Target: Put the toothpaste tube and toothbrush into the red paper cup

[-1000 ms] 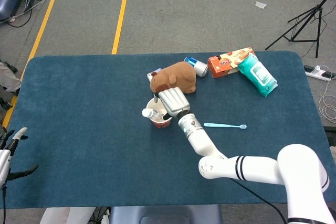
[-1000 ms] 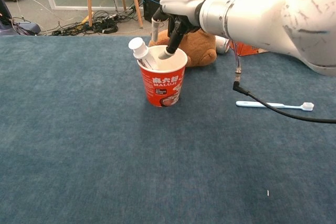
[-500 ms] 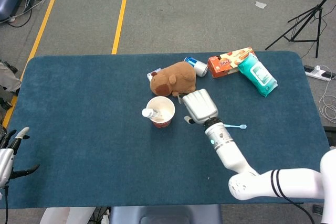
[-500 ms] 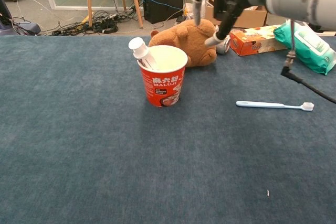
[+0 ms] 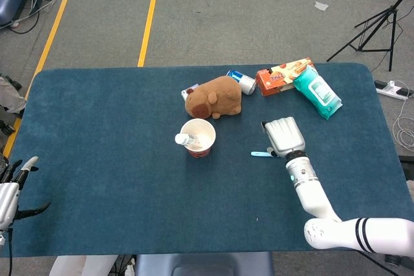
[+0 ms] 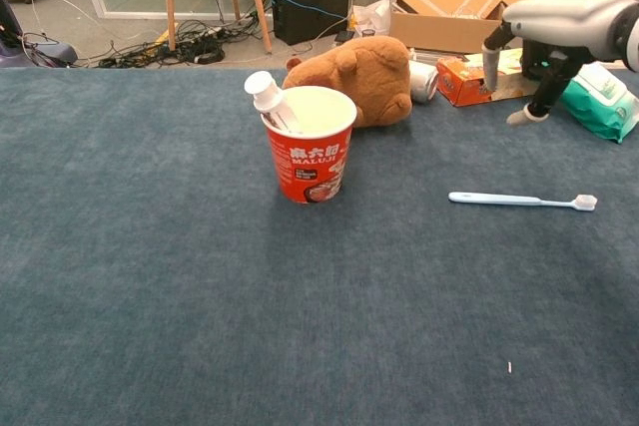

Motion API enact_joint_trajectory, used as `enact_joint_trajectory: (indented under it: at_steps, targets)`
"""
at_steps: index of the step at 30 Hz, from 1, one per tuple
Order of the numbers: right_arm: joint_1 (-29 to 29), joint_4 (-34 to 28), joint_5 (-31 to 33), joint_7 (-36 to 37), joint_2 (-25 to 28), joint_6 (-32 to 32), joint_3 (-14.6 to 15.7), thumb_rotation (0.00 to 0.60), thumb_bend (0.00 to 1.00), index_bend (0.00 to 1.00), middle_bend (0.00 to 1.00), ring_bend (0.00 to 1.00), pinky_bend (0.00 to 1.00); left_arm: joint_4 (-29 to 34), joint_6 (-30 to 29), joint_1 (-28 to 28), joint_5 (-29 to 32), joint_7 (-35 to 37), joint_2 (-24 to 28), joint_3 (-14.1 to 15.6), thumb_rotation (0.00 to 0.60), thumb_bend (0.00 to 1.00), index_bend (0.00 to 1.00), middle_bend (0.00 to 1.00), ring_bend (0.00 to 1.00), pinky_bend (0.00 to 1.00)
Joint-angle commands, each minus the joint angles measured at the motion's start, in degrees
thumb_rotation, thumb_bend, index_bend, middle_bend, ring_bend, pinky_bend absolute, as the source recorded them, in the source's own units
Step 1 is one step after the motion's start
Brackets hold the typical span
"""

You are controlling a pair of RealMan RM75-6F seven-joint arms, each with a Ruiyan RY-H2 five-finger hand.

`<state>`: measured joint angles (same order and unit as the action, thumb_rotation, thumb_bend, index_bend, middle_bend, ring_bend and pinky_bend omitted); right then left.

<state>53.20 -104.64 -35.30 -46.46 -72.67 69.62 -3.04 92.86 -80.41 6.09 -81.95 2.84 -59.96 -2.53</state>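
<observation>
We see bare blue table (image 6: 200, 326) across the lower frame; upper centre, the plush bear (image 6: 359, 77), can (image 6: 423, 81) and snack box (image 6: 469, 82) crowd it.

We see a blue table (image 5: 97, 159) carrying a red cup (image 6: 309, 155), a toothbrush (image 6: 519, 201) lying flat well to its right, and a plush bear (image 5: 214, 97) just behind the cup. Along the far edge lie a can (image 5: 243, 83), a snack box (image 5: 279, 76) and a wipes pack (image 5: 317, 92).

Matt, napped blue cloth over the table (image 6: 150, 296). On it, a printed red paper cup (image 6: 309, 160) — smooth, slightly glossy. Behind the cup, a brown plush bear (image 6: 359, 75), fuzzy. Right of the cup, a smooth plastic toothbrush (image 6: 519, 201) — pale blue.
</observation>
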Motion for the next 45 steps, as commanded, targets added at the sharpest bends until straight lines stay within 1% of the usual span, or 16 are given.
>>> enact_joint_trajectory:
  at_steps: [1,11,15,30,45]
  targets:
    - [-0.9,1.5,0.4,0.3,-0.9,-0.9,0.6,0.600,0.13,0.43,1.00,1.00,1.00,0.0,0.0,0.0,0.0,0.0,0.0,0.0,0.600,0.00,0.07,0.27,0.09,0.11]
    - [-4.0,7.4,0.4,1.6,-4.6,-2.9,2.0,0.600,0.13,0.43,1.00,1.00,1.00,0.1,-0.2,-0.1,-0.1,0.2,0.1,0.0,0.600,0.00,0.07,0.27,0.09,0.11]
    - [-4.9,9.4,0.6,2.2,-5.9,-3.8,2.1,0.600,0.14,0.43,1.00,1.00,1.00,0.2,-0.2,-0.1,-0.1,0.3,0.2,0.0,0.600,0.00,0.07,0.27,0.09,0.11]
    - [-6.8,17.1,2.3,4.3,-10.0,-9.0,0.9,0.600,0.19,0.44,1.00,1.00,1.00,0.3,-0.2,-0.1,0.0,0.6,0.3,0.0,0.600,0.00,0.07,0.27,0.09,0.11]
    - [-6.6,21.8,1.1,4.4,-14.9,-11.6,-0.5,0.600,0.21,0.47,1.00,1.00,1.00,0.6,-0.6,-0.3,-0.4,1.4,0.8,0.0,0.600,0.00,0.07,0.27,0.09,0.11]
